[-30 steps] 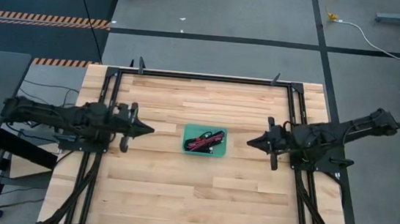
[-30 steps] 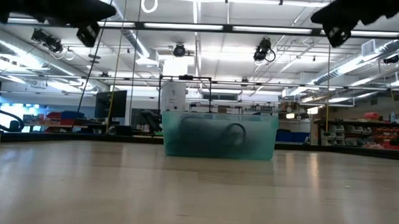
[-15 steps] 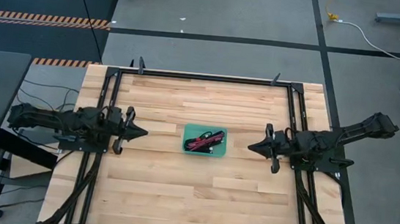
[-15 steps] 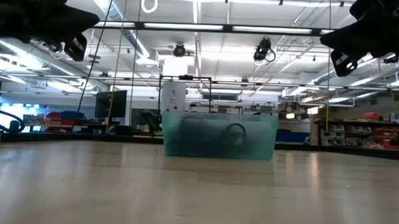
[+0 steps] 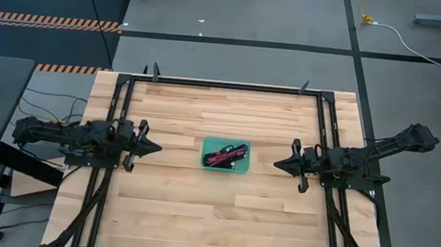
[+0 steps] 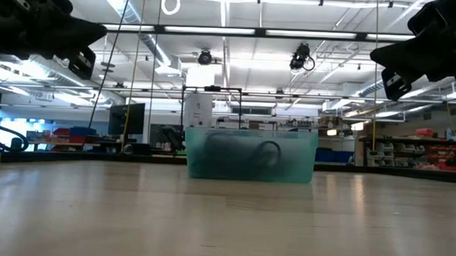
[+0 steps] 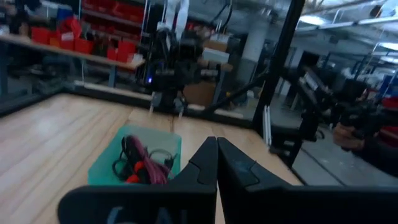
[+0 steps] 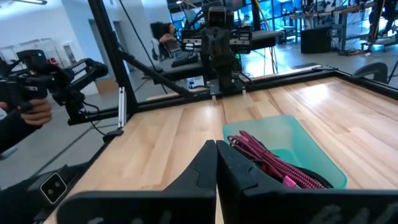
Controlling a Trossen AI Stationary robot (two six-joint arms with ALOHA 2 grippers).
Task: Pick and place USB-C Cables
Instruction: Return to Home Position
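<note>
A teal bin (image 5: 226, 154) stands at the table's middle, resting on its base, and holds the bundled USB-C cables (image 5: 226, 154), black, red and magenta. The bin also shows in the low view (image 6: 250, 154), the left wrist view (image 7: 109, 168) and the right wrist view (image 8: 298, 149); the magenta cable (image 8: 273, 162) lies on top. My left gripper (image 5: 158, 147) is shut and empty, left of the bin and above the table. My right gripper (image 5: 274, 164) is shut and empty, right of the bin.
Black frame rails (image 5: 224, 84) run along the table's far edge and both sides. Bare wood lies all around the bin. In the right wrist view a person's hand (image 8: 31, 112) holds a control handle beyond the table's edge.
Both arms have drawn back from the bin, the left toward the table's left edge, the right toward its right edge, and both have come lower. The fingers stay shut. The bin and cables have not moved.
</note>
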